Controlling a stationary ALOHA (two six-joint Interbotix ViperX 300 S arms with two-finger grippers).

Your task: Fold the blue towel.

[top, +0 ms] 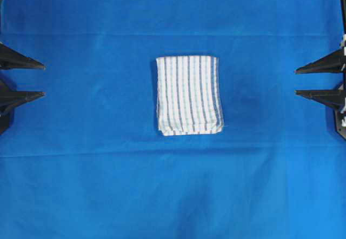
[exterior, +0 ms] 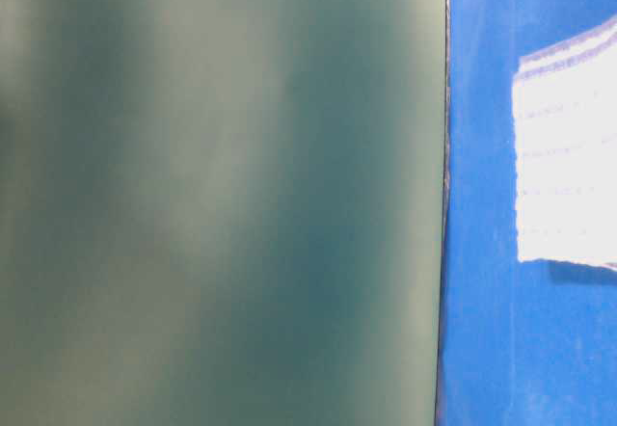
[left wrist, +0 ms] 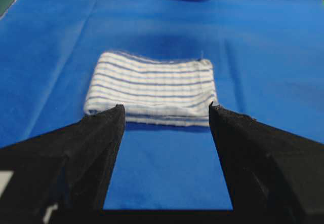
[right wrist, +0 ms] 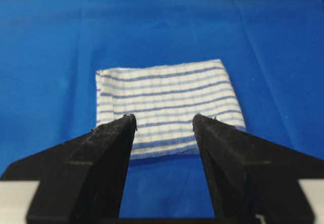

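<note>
Black fingers [left wrist: 76, 158] fill the bottom of the left wrist view, spread wide with nothing between them, and the blue towel [left wrist: 152, 89] lies straight ahead at twelve o'clock, clear of the tips. Much the same shows from the right wrist: the right gripper [right wrist: 164, 120] stands wide and empty, and the blue towel [right wrist: 167, 100] sits dead ahead, with the tips just overlapping its near edge in that view, though whether they are above it or only in front of it I cannot tell.

From overhead, the blue towel [top: 189, 94] rests near the middle of the bench, on the large plain blue cloth [top: 81, 185] that covers it. It already looks folded into a compact, layered rectangle. Its long axis runs twelve to six o'clock, and the dark stripes run the same way. The left gripper [top: 42, 79] waits at nine o'clock and the right gripper [top: 297, 82] at three o'clock, each well apart from the towel and aimed at one of its long sides. The right arm seems clearly nearer.

So any further fold, I judge, would turn on this: the jaws face the long edges broadside, not the short ends. The table-level view shows mostly a blurred grey-green surface, with part of the towel at the right edge.
</note>
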